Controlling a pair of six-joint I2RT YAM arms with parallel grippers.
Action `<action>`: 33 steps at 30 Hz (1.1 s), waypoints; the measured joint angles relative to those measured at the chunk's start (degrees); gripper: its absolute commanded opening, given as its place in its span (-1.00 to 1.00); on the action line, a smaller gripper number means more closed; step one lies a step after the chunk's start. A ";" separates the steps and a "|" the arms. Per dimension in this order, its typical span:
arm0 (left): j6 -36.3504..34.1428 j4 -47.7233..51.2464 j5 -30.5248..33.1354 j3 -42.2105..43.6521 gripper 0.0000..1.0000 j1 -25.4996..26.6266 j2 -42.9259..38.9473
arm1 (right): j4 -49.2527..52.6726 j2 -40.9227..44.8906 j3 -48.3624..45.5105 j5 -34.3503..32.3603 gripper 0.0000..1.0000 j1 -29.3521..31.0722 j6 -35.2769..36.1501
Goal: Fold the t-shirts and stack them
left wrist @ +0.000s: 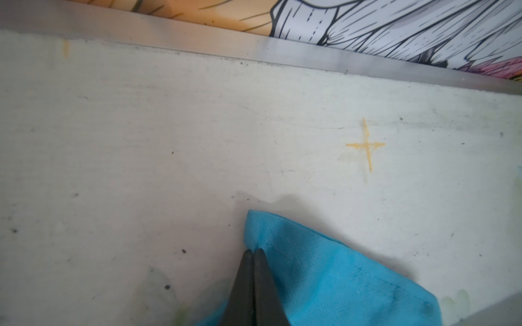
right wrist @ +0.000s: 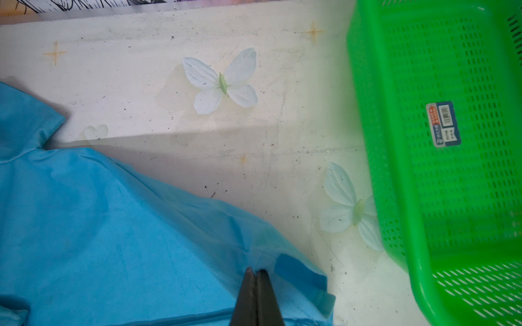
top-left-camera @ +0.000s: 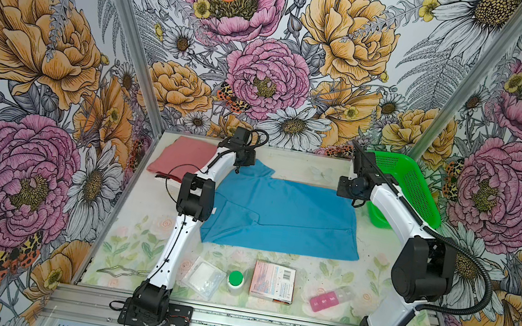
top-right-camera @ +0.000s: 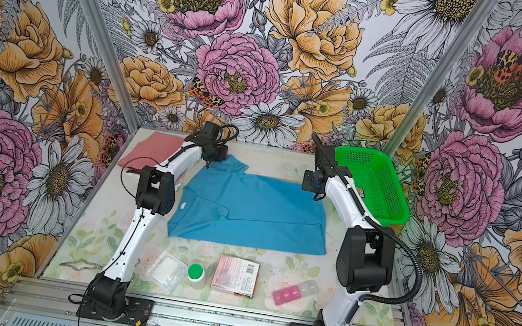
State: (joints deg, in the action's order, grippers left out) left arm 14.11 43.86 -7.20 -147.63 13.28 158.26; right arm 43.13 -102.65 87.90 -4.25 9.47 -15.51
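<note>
Shut black tips of the left gripper nip the corner of a sleeve of the blue t-shirt, and the cloth puckers right at the jaws. The right gripper is likewise closed on the same shirt, pinching its edge close to a hem corner. Back from both grippers, toward the arm bases, the rest of the shirt lies spread on the surface, with only one flap along that side turned in. I judge its folding barely begun, with the grasped edge probably meant to be carried back over the body. Just beside the left gripper, on the side away from its partner, the salmon t-shirt lies as a neat folded rectangle, apparently finished and starting the stack. Beside the right gripper, on its outer side, stands the green basket; no cloth shows in it. What remains: finishing the blue shirt's folds and placing it on the salmon one.
</note>
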 measured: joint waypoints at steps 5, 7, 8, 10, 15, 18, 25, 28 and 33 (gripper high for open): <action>-1.27 1.62 -0.07 -1.27 -1.00 -0.17 -0.17 | -0.35 -0.13 0.09 0.48 -1.00 -0.04 0.04; -2.19 1.70 -0.20 0.28 -1.00 -0.31 -1.40 | -0.37 -0.48 0.42 1.09 -1.00 -0.07 0.13; -2.40 1.62 -0.46 1.79 -1.00 -0.39 -2.54 | -0.42 -0.61 0.59 1.31 -1.00 -0.07 0.15; -2.91 1.05 -1.25 5.68 -1.00 -0.63 -5.62 | -0.48 -0.98 1.11 1.62 -1.00 -0.17 0.15; -4.55 -0.48 -3.34 12.15 -1.00 -1.55 -13.57 | -0.94 -1.05 1.57 3.13 -1.00 -0.35 0.46; -5.16 -3.04 -4.24 18.32 -1.00 -1.95 -19.28 | -1.05 -1.01 1.57 4.98 -1.00 -1.05 0.90; -4.83 -10.34 -6.40 37.75 -1.00 -2.45 -32.44 | -2.01 0.72 -2.45 9.09 -1.00 -5.64 1.51; -3.54 -14.19 -7.10 47.71 -1.00 -2.45 -37.99 | -1.88 1.75 -4.90 9.62 -1.00 -7.41 1.51; -0.39 -20.02 -8.55 60.78 -1.00 -2.45 -46.86 | -1.88 4.63 -8.41 12.22 -1.00 -7.93 1.68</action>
State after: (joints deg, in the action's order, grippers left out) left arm 13.72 23.83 -15.75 -86.85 10.83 111.39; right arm 41.25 -98.02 79.48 7.97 1.54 -13.82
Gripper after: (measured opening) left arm 0.050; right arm 0.048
